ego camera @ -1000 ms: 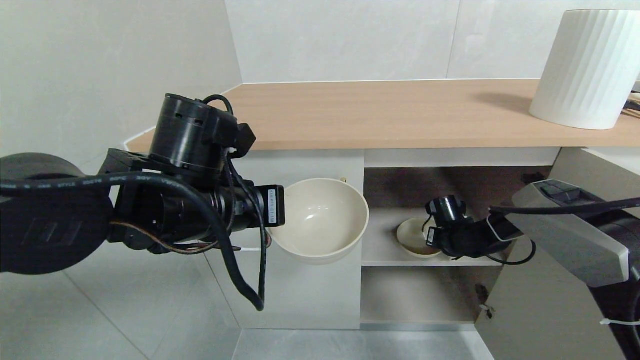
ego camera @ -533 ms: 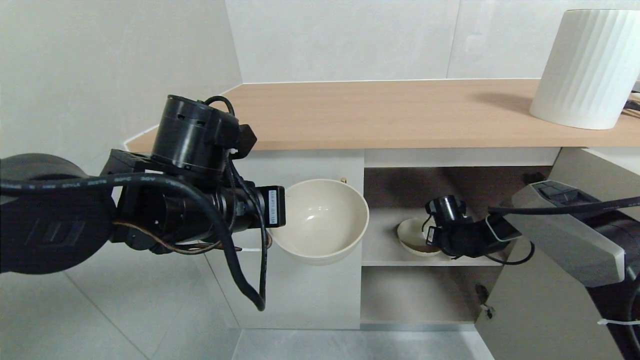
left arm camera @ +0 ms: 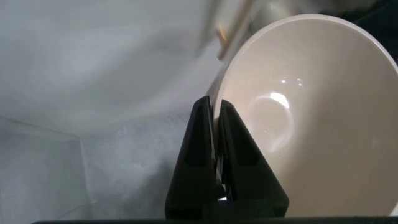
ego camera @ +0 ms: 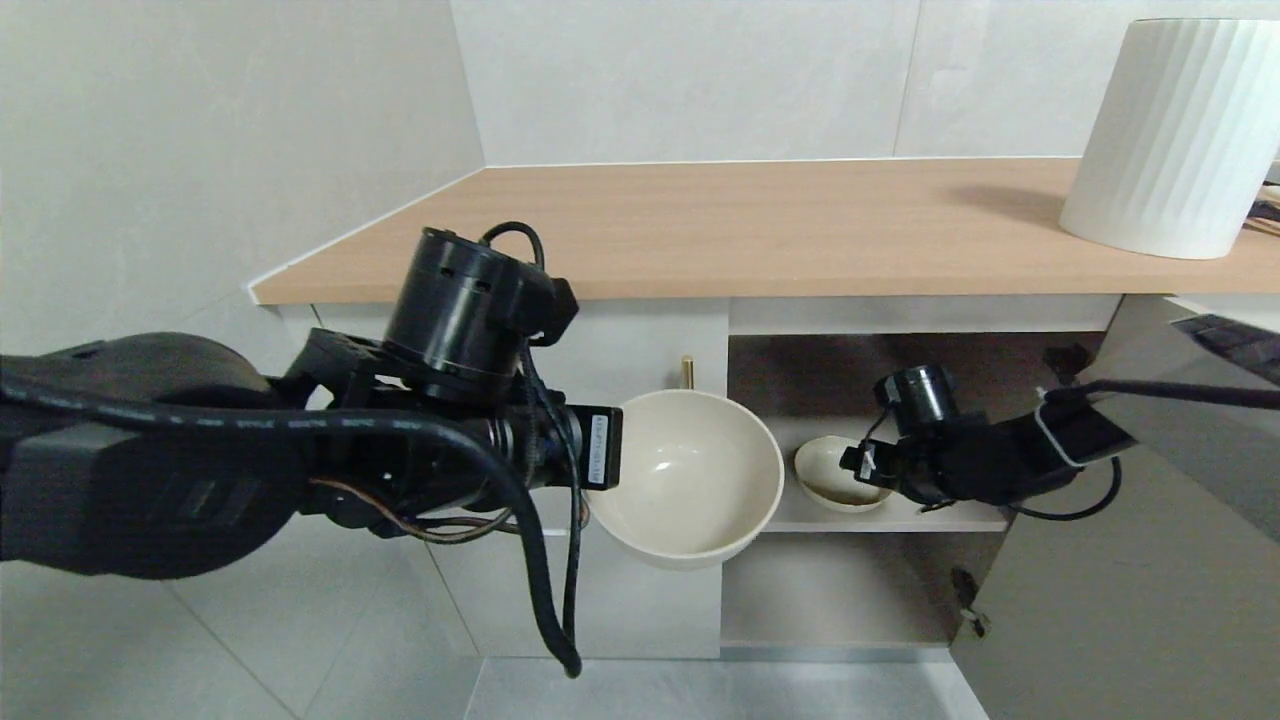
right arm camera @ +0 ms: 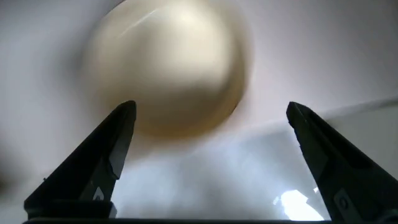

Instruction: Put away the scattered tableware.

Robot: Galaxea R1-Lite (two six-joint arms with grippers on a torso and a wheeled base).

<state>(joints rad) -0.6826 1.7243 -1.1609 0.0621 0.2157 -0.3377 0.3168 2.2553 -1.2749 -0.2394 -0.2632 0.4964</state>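
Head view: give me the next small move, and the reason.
Probably close the right gripper on the small bowl: it stands open at the small bowl, which rests on the shelf.

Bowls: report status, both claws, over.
Left claw shut on large bowl at rim, held outside cabinet. Right claw open, facing small bowl on shelf. Right arm occupies shelf opening.
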